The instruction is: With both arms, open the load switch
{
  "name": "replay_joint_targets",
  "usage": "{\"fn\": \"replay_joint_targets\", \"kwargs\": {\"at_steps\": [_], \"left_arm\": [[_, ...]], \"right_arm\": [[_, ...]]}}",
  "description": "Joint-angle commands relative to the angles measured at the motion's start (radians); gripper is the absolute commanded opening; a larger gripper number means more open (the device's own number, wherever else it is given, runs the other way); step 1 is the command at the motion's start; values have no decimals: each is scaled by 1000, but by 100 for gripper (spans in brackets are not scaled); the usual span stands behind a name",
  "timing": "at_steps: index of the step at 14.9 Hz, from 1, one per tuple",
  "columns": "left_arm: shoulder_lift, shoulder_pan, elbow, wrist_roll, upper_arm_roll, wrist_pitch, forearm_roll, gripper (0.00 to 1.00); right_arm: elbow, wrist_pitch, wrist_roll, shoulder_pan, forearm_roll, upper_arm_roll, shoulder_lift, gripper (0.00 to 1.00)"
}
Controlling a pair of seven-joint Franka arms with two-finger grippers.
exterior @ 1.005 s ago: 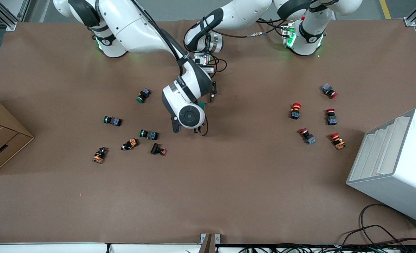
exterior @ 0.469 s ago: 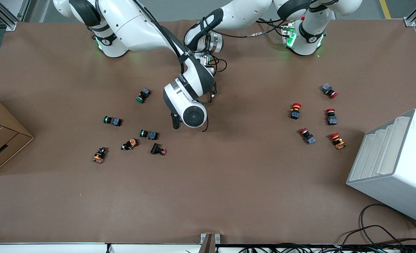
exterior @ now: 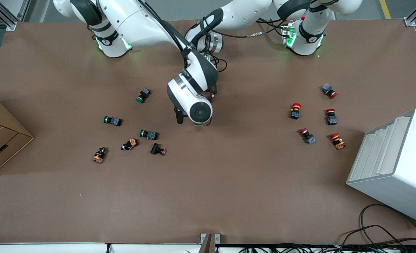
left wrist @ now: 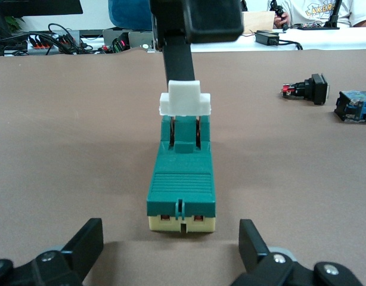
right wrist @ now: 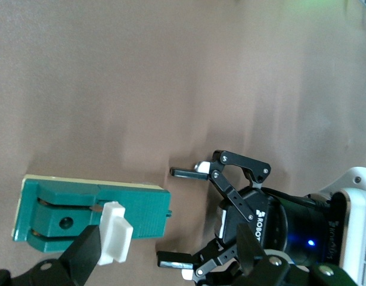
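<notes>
The load switch (left wrist: 182,179) is a dark-green block on a cream base with a white toggle (left wrist: 184,102) standing up at one end. It lies on the brown table mid-way between the arms. In the front view the right arm's wrist (exterior: 197,109) covers it. My right gripper (right wrist: 168,247) is open above the toggle end, with neither finger (left wrist: 177,59) touching the white toggle (right wrist: 114,232). My left gripper (left wrist: 171,238) is open low at the switch's plain end, one finger (left wrist: 87,244) to each side and neither touching it. The left gripper (right wrist: 176,217) also shows in the right wrist view.
Several green-capped and orange push buttons (exterior: 148,134) lie toward the right arm's end, and several red-capped ones (exterior: 295,110) toward the left arm's end. A white rack (exterior: 394,165) and a cardboard box (exterior: 0,137) stand at the table's two ends. Cables (exterior: 387,235) trail at the front edge.
The right arm's wrist has shifted toward the left arm's end of the table and now covers the green switch, which showed beside it a second ago. The left arm has hardly moved.
</notes>
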Motion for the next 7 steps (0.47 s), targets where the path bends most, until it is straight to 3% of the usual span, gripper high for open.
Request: {"fn": "replay_joint_targets", "kwargs": {"at_steps": [1, 7], "left_arm": [[11, -5, 1, -15, 5, -12, -1, 100], [11, -2, 1, -16, 7, -12, 0, 100]], "right_arm": [[-14, -13, 9, 16, 13, 11, -14, 100], [-49, -13, 6, 42, -23, 11, -6, 100]]}}
